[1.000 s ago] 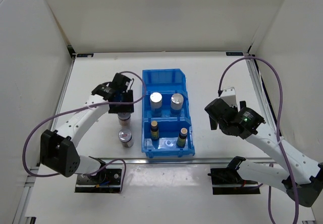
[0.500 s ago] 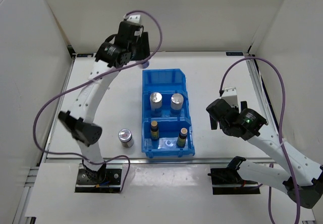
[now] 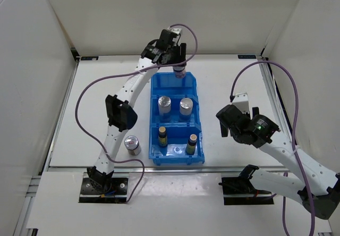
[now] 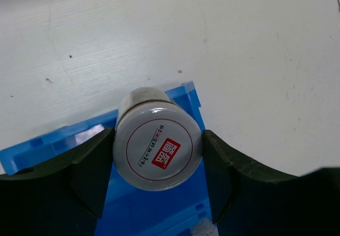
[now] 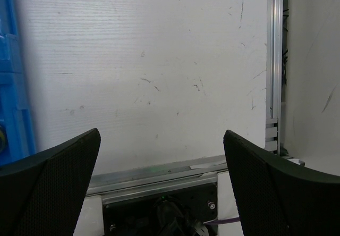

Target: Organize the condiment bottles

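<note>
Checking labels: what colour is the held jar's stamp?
Red on the jar, clearest in left wrist view.

Counter (image 3: 218, 71): white, matte, faintly ribbed; marked with small dark specks (image 4: 70, 56) and short scratches (image 5: 150, 82).
Back wall (image 3: 170, 13): plain white panel, upright behind the counter's far edge.
Left wall (image 3: 32, 60), right wall (image 3: 313, 39): white panels closing in both sides.
Left rail (image 3: 64, 103), right rail (image 5: 273, 50): aluminium strips along the counter's side edges.
Corner brackets (image 3: 87, 58): black, at the far corners.
Near ledge (image 3: 175, 199): white, in front of the counter's near edge.
Light: even, diffuse, with soft shadows only.
</note>
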Tool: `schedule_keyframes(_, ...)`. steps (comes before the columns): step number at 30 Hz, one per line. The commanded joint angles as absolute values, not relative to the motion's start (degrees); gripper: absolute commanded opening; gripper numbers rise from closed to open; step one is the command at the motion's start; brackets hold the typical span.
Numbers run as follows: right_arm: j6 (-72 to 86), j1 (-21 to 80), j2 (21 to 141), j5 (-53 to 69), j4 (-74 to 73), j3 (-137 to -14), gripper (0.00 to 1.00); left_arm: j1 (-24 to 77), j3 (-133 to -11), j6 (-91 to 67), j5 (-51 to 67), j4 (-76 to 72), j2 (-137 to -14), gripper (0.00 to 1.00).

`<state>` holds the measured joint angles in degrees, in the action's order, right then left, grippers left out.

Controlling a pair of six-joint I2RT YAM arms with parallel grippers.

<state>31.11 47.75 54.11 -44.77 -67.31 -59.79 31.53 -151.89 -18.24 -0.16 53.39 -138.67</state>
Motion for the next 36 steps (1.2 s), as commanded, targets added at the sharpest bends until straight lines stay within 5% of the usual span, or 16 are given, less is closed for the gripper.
schedule_keyframes(1,31.64,47.90,54.40,-45.53,-66.45,-59.77,1.00,32.34,-153.29,-18.72,3.25,52.47,-137.54,0.11)
schedule_keyframes(26,31.11,47.90,56.60,-44.47,-65.92,-59.77,1.00,39.81,-137.29,-17.49,-9.31,51.94,-132.45,0.11)
schedule_keyframes(36,31.11,47.90,56.60,-44.47,-65.92,-59.77,1.00,37.45,-138.43,-18.63,-3.00,50.89,-139.39,0.13)
